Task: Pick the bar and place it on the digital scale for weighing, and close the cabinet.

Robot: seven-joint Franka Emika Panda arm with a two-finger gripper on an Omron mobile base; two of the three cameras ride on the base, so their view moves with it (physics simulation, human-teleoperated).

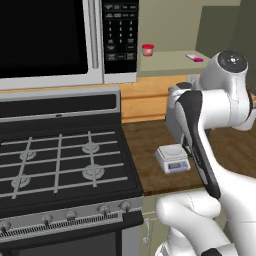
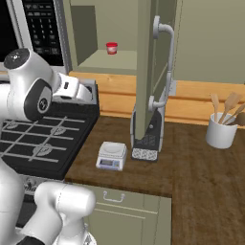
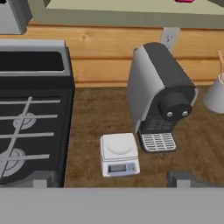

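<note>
Digital scale [image 3: 119, 154]: light-grey, lower centre of the hand view, on the brown wooden counter [image 3: 100, 113], platform bare, just beside the grey-and-black coffee machine [image 3: 159, 98] at centre. Bar [image 1: 194, 58]: pink-magenta and whitish, upper right of the left base view, lying on the cabinet shelf well apart from the red-lidded jar [image 1: 147, 49] at upper centre. Cabinet [image 2: 146, 67]: door swung open, seen edge-on at upper centre of the right base view, silver handle [image 2: 165, 62] facing right. Gripper [image 3: 111, 180]: two dark tips at the bottom of the hand view, set wide apart, holding nothing. Stove [image 1: 60, 155]: left of the left base view; microwave [image 1: 65, 37] above it. White utensil holder [image 2: 221, 130]: right of the right base view
</note>
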